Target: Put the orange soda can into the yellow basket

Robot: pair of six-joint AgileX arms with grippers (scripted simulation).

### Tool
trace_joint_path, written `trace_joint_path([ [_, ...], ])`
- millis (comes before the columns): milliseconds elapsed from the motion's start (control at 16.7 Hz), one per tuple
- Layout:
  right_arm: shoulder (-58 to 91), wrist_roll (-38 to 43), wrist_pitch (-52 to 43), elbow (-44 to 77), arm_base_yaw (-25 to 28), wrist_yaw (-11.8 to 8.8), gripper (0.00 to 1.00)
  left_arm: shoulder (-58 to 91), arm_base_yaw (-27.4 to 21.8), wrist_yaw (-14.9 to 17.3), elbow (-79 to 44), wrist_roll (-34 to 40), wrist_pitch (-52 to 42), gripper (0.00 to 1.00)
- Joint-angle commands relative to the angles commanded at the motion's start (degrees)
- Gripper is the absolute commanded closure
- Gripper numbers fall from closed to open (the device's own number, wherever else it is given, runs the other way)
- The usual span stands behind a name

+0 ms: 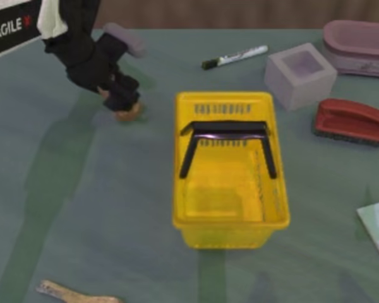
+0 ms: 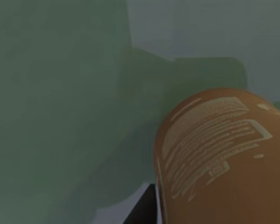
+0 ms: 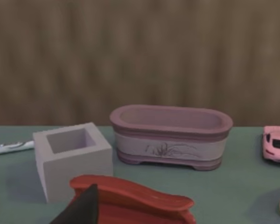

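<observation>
At the table's upper left, the left gripper (image 1: pixel 123 104) is down over the orange soda can (image 1: pixel 127 112); whether it is clenched on the can cannot be told. The can's pale print is unreadable. At centre, the yellow basket (image 1: pixel 183 189) holds nothing, handle folded across. Right, the grey cube box (image 1: pixel 300 76) and oval planter (image 3: pixel 170 135) are hollow.

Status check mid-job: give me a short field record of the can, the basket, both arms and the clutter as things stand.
can: orange soda can on the table, left of the basket, under the left arm
basket: yellow basket at table centre, handle across its far half, nothing inside
left end effector: down at the can; grip not visible
right arm: out of the top view
clutter right: marker, grey cube box, oval planter, red brush
</observation>
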State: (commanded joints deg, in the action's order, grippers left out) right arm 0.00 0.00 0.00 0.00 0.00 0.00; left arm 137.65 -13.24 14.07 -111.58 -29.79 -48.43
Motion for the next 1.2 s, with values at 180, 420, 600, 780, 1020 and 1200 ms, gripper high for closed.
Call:
trace_joint_path([
  [180, 0.0, 0.0, 0.0, 0.0, 0.0, 0.0, 0.0, -2.2, -1.0, 9.7, 5.6, 4.3, 14.7, 1.0],
  [420, 0.0, 0.0, 0.0, 0.0, 0.0, 0.0, 0.0, -5.9, -2.4, 24.1, 14.8, 11.1, 37.8, 1.0],
  [600, 0.0, 0.0, 0.0, 0.0, 0.0, 0.0, 0.0, -9.2, -3.4, 34.9, 22.3, 16.4, 55.5, 1.0],
  [780, 0.0, 0.0, 0.0, 0.0, 0.0, 0.0, 0.0, -12.9, -4.3, 44.7, 29.1, 21.1, 71.5, 1.0],
  [1020, 0.0, 0.0, 0.0, 0.0, 0.0, 0.0, 0.0, -17.1, -5.2, 54.6, 35.7, 25.6, 86.2, 1.0],
  [1200, 0.0, 0.0, 0.0, 0.0, 0.0, 0.0, 0.0, -19.0, -5.5, 58.2, 38.1, 27.1, 90.9, 1.0],
])
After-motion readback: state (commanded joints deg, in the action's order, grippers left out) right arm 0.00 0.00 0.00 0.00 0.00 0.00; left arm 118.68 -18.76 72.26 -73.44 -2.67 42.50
